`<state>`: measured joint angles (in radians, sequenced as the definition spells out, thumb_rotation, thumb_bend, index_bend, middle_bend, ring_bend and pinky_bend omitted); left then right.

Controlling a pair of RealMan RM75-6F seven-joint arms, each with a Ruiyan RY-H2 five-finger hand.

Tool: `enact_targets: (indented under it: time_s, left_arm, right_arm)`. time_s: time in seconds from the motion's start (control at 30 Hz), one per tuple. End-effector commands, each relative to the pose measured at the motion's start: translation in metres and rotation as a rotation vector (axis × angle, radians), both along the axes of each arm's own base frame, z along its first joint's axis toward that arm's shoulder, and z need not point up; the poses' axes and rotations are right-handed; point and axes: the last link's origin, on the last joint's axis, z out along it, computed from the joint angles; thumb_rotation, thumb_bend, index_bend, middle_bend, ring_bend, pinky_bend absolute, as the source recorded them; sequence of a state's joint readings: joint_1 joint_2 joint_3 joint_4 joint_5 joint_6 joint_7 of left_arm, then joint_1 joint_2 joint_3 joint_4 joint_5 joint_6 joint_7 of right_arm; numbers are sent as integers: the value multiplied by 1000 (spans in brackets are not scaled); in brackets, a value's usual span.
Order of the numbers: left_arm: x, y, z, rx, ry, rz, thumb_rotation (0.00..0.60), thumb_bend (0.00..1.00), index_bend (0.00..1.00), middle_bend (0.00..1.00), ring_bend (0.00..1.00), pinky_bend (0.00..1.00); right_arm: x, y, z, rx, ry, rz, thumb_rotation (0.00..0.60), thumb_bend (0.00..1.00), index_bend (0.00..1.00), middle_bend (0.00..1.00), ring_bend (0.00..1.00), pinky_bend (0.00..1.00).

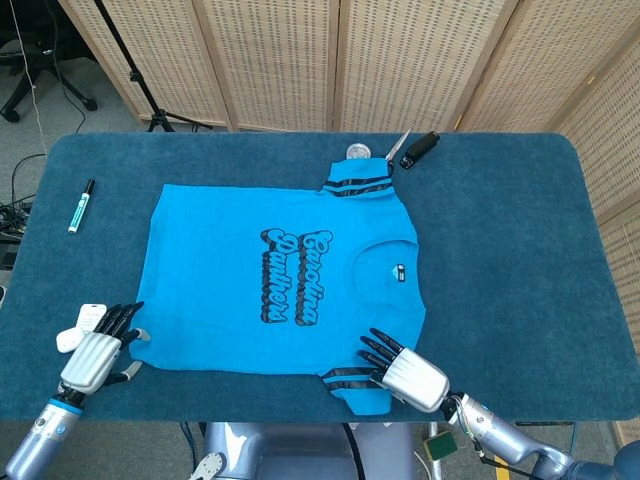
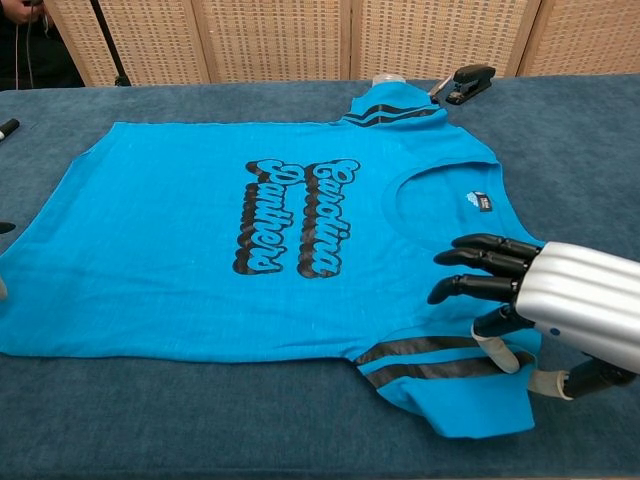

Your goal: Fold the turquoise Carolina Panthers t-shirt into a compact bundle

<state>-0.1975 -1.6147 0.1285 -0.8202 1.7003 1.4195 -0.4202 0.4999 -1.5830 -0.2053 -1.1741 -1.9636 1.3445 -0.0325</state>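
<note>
Right hand at 5 o'clock, fingers spread, holding nothing, resting over the near striped sleeve. Left hand at 7, fingers apart, empty, at the hem corner. T-shirt flat, mid-table. Risk: uneven lift drags the fabric and skews the fold.
</note>
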Motion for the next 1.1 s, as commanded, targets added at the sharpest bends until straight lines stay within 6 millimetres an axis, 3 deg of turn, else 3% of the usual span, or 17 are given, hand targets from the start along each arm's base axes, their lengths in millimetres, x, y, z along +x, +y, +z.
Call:
enact_targets:
  time_s: [0.03, 0.2, 0.5, 0.7, 1.1]
  left_arm:
    - [0, 0, 0, -1, -1, 2, 600, 340, 445, 0, 0, 0]
    - [0, 0, 0, 0, -3, 2, 600, 347, 530, 0, 0, 0]
    - [0, 0, -1, -4, -1, 3, 600, 419, 581, 0, 0, 0]
    - [0, 0, -1, -6, -3, 2, 600, 559, 624, 0, 0, 0]
    - [4, -1, 2, -13, -31, -12, 600, 567, 776, 0, 0, 0]
  right_arm:
    - [0, 0, 0, -1, 0, 0, 600, 440, 637, 210, 0, 0]
    - [0, 0, 0, 0, 1, 0, 600, 440, 637, 210, 0, 0]
    - [-1, 0, 0, 0, 3, -2, 600, 440, 637, 210, 0, 0]
    - [0, 0, 0, 1, 1, -2, 600, 441, 637, 210, 0, 0]
    - [1, 3, 0, 20, -4, 11, 600, 462, 646, 214, 0, 0]
